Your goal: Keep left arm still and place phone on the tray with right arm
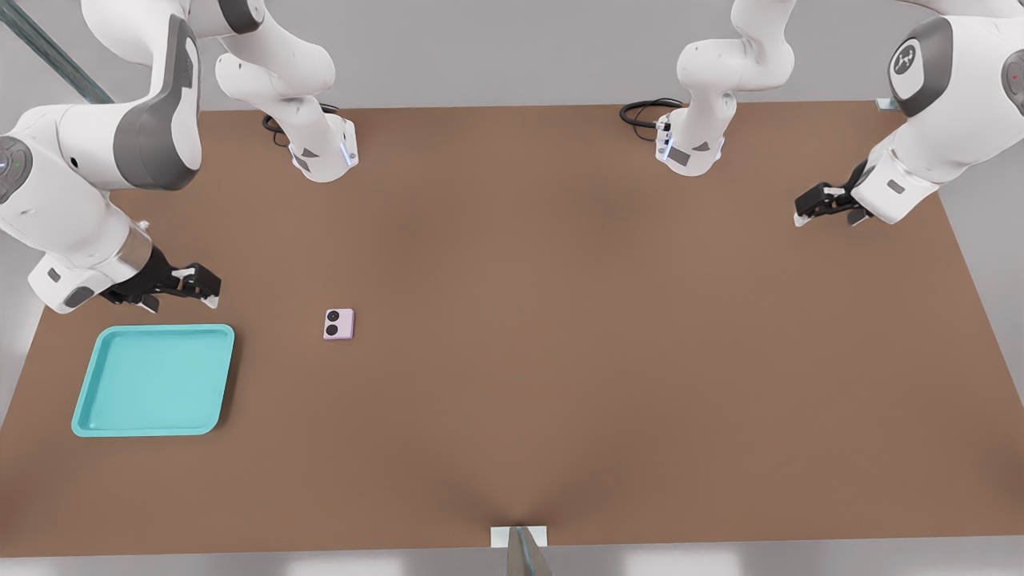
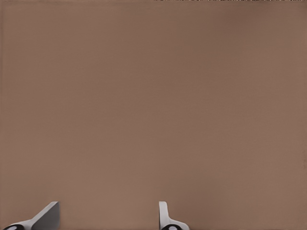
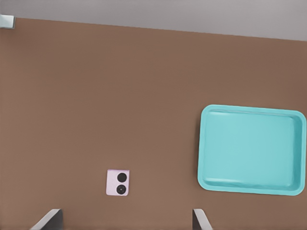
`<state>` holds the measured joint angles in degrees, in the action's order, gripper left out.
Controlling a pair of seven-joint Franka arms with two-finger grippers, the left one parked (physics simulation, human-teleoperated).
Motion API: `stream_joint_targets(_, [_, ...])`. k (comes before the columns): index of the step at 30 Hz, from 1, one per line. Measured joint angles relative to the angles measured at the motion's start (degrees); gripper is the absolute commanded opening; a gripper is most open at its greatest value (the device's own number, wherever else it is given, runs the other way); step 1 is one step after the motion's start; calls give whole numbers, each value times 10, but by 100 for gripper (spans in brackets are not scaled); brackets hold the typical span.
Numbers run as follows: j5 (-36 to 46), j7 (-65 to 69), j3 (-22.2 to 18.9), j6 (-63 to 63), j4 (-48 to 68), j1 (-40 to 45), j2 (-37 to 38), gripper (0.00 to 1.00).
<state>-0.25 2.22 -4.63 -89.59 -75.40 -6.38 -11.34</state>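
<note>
- The phone (image 1: 339,324) lies flat on the brown table (image 1: 608,352), face down, with its two black lenses side by side along the edge that faces the tray
- The tray (image 1: 104,420), turquoise and holding nothing, sits near the table's corner on the front view's left; the phone is apart from it, off toward the table's middle, with bare table between them
- The right arm (image 1: 88,184) reaches in from the front view's left, and its gripper (image 1: 200,288) hangs above the table just beyond the tray's far rim, touching nothing
- Its fingers (image 3: 48,221) stand apart with nothing between them, as the right wrist view shows: two pale tips with a wide gap of bare table
- The relation that matters: the phone lies off to the front view's right of the gripper and a little nearer the camera, while the tray sits almost under it on the other side
- The phone is nearly square, so its long axis is hard to tell; the lens row runs roughly across the line from gripper to phone
- My judgement: the reach has not begun, and the next move calls for carrying the open fingers sideways over the phone, then down to straddle two opposite edges
</note>
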Motion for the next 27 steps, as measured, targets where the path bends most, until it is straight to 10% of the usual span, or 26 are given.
stream_joint_targets(12, [-28, -71, 135, -222, -312, -3, -33, 100])
stream_joint_targets(27, [-10, -207, 146, -402, -435, 47, -92, 100])
